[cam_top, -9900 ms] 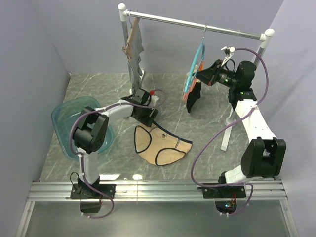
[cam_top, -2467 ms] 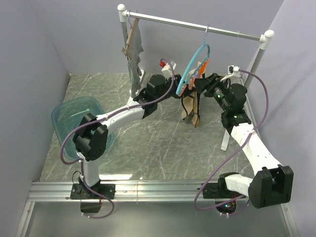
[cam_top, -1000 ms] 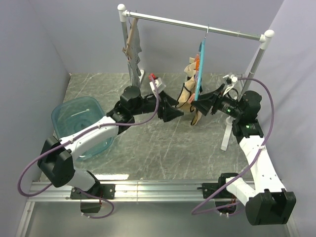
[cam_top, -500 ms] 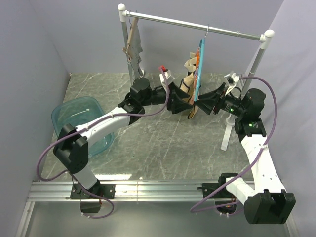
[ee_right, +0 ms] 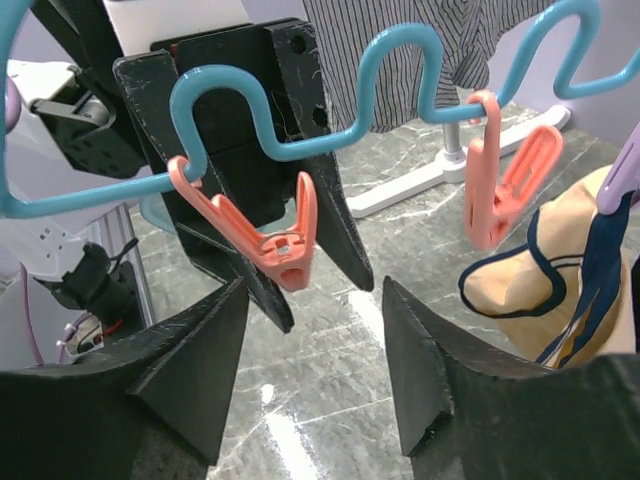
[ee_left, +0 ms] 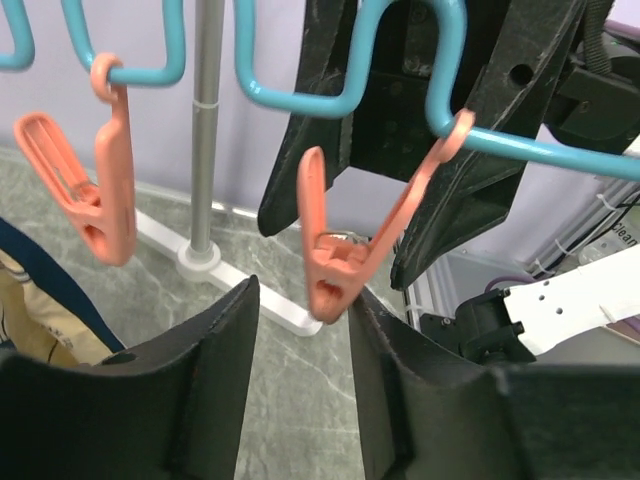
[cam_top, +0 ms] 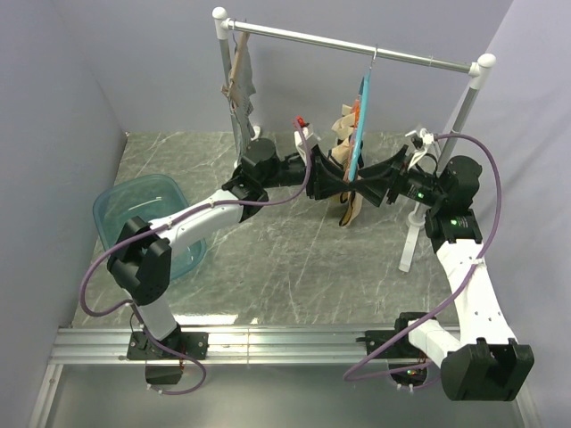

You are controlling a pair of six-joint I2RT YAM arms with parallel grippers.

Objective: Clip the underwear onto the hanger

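Observation:
The teal hanger (cam_top: 360, 116) hangs by its hook from the rail, edge-on to the top camera. The tan underwear (cam_top: 343, 119) dangles from it and shows at the right of the right wrist view (ee_right: 540, 280). My left gripper (cam_top: 343, 185) and right gripper (cam_top: 367, 190) face each other across the hoop. In the left wrist view the left gripper (ee_left: 305, 330) stands open. The tip of an orange clip (ee_left: 338, 262) sits between its fingertips, close to the right one. My right gripper (ee_right: 315, 330) is open just below the same clip (ee_right: 270, 238), with nothing between its fingers.
A white rack (cam_top: 348, 40) carries the hanger; its foot (cam_top: 408, 250) stands under my right arm. A grey striped garment (cam_top: 239, 85) hangs at the rail's left end. A teal basin (cam_top: 134, 214) sits at the left. Another orange clip (ee_left: 105, 200) hangs further along the hoop.
My left gripper has moved right and up to the hanger, and its jaws have narrowed round a clip's tip. The right gripper has edged in from the other side.

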